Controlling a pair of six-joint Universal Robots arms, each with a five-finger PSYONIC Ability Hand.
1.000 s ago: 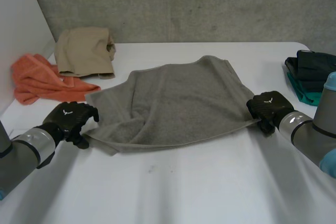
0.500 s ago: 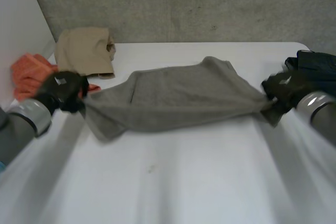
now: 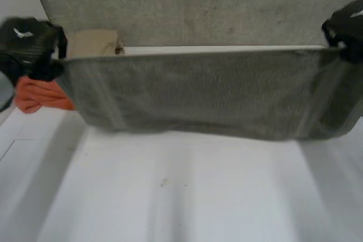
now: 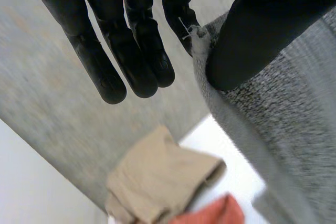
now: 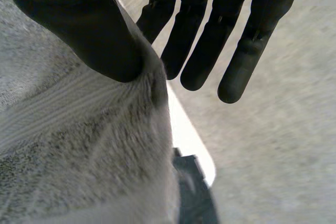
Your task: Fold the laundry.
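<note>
A grey towel (image 3: 204, 92) of nubby terry is hanging as a wide, taut rectangle above the white table (image 3: 170, 196). The left hand (image 3: 28, 46) and right hand (image 3: 347, 26) are reaching up, wide apart. Each is pinching a top corner between thumb and one finger, with the other fingers straight.

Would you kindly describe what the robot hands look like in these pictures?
Both are matte black. The left robot hand carries a small white mark on its back, and the right robot hand shows a fainter one too. In the wrist views the fingers are long, smooth and round-tipped, the thumbs broader.
</note>
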